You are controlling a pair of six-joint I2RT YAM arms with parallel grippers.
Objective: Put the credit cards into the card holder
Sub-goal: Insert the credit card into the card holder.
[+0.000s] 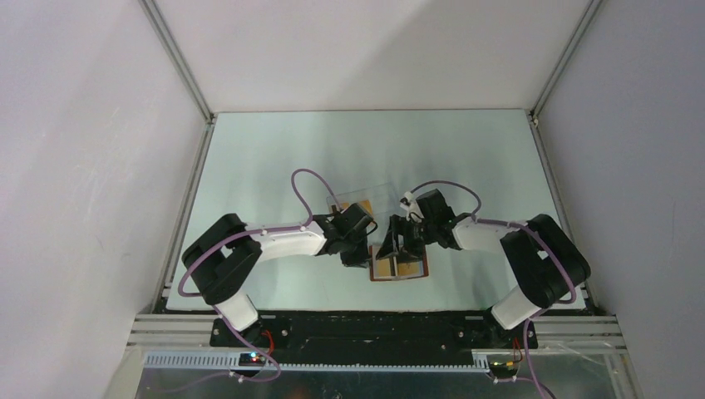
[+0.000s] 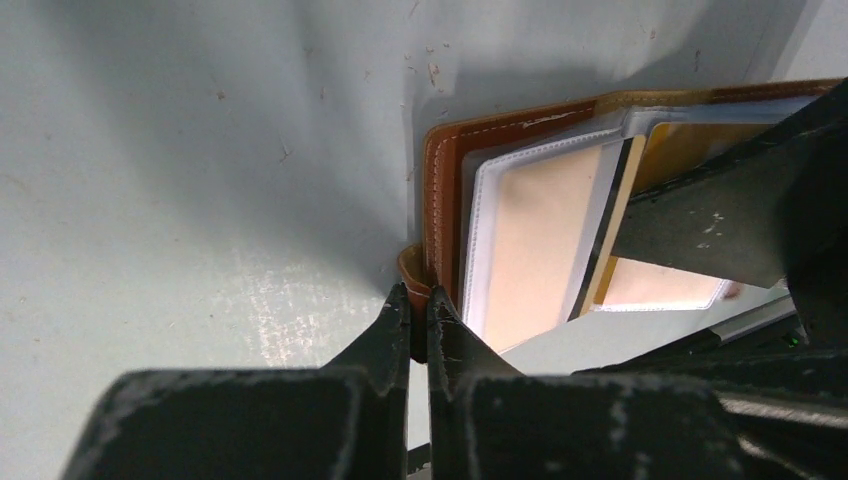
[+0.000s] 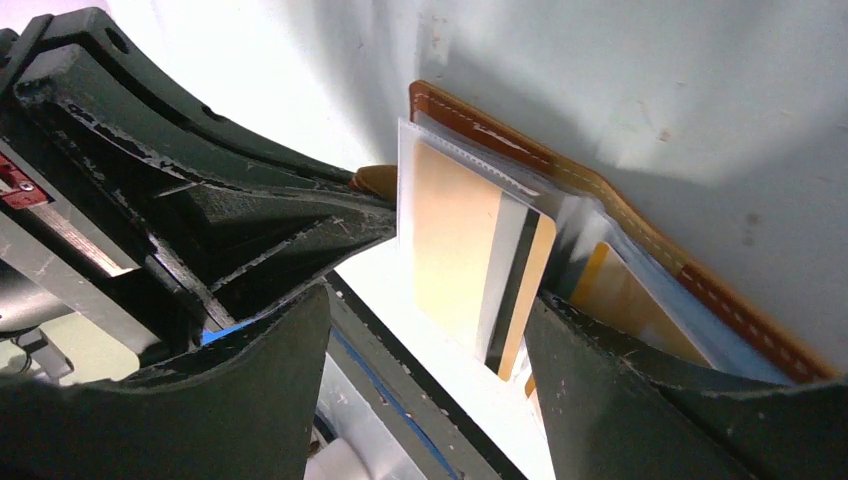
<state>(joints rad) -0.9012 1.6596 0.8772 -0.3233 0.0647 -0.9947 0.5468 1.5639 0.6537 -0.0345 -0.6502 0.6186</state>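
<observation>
The brown leather card holder (image 1: 413, 271) lies open on the table between both arms. My left gripper (image 2: 419, 303) is shut on its small brown snap tab at the left edge (image 2: 412, 268). In the left wrist view the holder (image 2: 441, 190) shows clear sleeves with an orange-gold card inside (image 2: 535, 245). Another card with a dark stripe (image 3: 522, 290) is mostly in a sleeve, with only its edge sticking out. My right gripper (image 3: 430, 375) is open just over the holder, its right finger (image 3: 620, 400) beside that card, not gripping it. More cards sit in the right-hand pockets (image 3: 615, 290).
A clear plastic box (image 1: 370, 198) lies just behind the two grippers. My left gripper's body (image 3: 240, 225) is close against the right one's left side. The table's near edge and black rail (image 1: 374, 324) run just below the holder.
</observation>
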